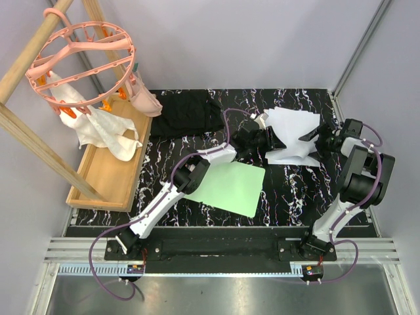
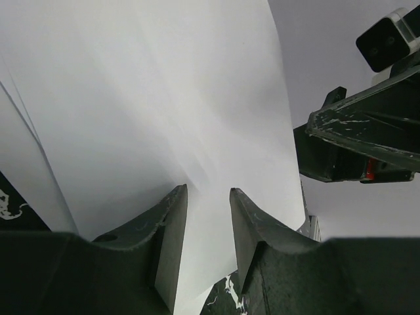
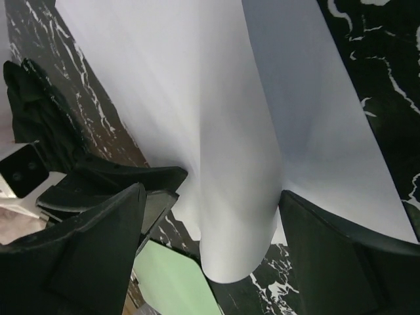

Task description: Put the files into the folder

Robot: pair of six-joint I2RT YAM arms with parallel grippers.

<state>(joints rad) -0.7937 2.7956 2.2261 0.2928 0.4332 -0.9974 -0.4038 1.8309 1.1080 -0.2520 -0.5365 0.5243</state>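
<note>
files [image 1: 293,122] — white, blank, bowed upward | left pincer [image 2: 208,193] part-released | right pincer [image 3: 211,194] wide — astride them

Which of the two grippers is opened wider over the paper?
The right gripper: its jaws stand far apart on either side of a raised hump in the paper, while the left gripper shows only a narrow gap.

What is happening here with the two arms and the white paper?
Both arms reach to the white files at the far side of the table. The left gripper has paper between its partly open jaws. The right gripper, wide open, straddles a bulge in the paper. Neither clearly holds a sheet. The green folder lies flat nearer the arms, with no sheet on it yet.
</note>
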